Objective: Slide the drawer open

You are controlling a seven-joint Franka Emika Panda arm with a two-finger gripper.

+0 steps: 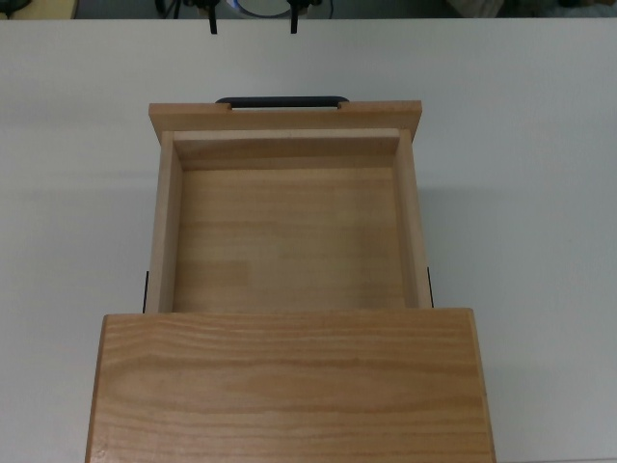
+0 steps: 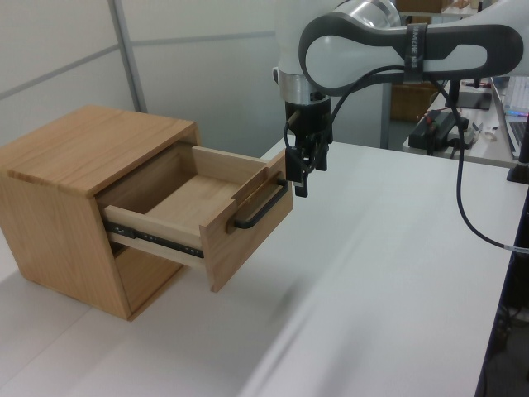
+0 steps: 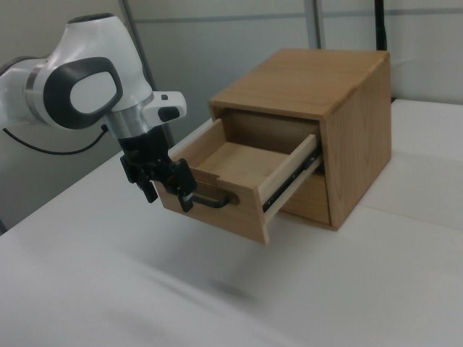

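The drawer (image 1: 289,241) stands pulled far out of the wooden cabinet (image 1: 289,386), its inside bare. Its black U-shaped handle (image 1: 282,100) shows at the front panel's far edge in the top view. My gripper (image 1: 254,24) is open, two dark fingertips spread wide at the top view's upper edge, apart from the handle. In the left view the gripper (image 2: 297,180) hangs just right of the handle (image 2: 260,207) and a little above it, holding nothing. In the right view the gripper (image 3: 168,191) sits at the left end of the drawer (image 3: 231,217) front.
The cabinet (image 2: 91,145) stands on a white table (image 2: 388,273). A black cable (image 2: 467,207) hangs from the arm at the left view's right, with desk clutter behind. Wall panels rise behind the cabinet (image 3: 318,72).
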